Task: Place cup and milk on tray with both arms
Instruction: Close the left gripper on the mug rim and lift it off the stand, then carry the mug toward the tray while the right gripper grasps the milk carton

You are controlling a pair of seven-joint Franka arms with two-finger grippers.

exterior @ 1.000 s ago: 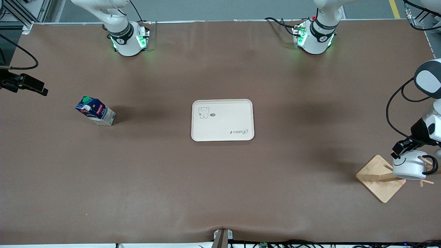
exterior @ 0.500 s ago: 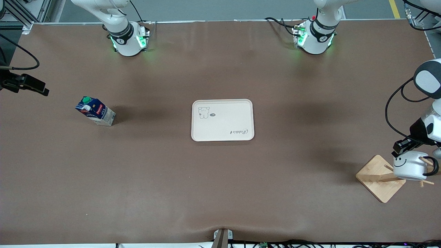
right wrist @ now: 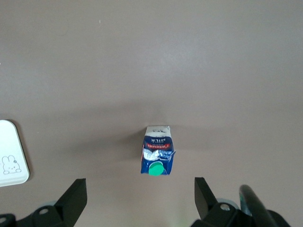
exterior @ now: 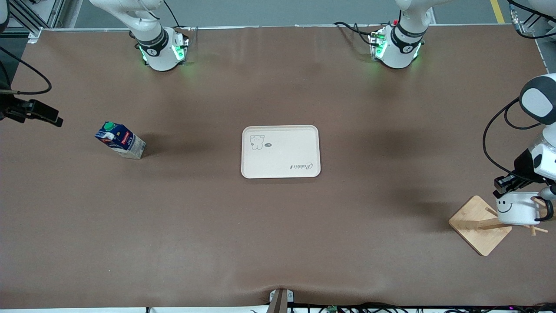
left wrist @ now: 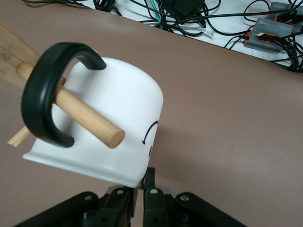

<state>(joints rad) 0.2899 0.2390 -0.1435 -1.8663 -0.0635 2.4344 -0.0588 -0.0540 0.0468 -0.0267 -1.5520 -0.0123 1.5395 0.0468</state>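
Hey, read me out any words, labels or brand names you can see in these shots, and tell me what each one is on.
"Rabbit": script on the tray, near one corner, upside down in the front view.
Red and white label on the milk: print too small to read in either view.
Small dark oval mark beside the tray's rabbit drawing: too small to read.
The cup carries only a smiley face, no words.
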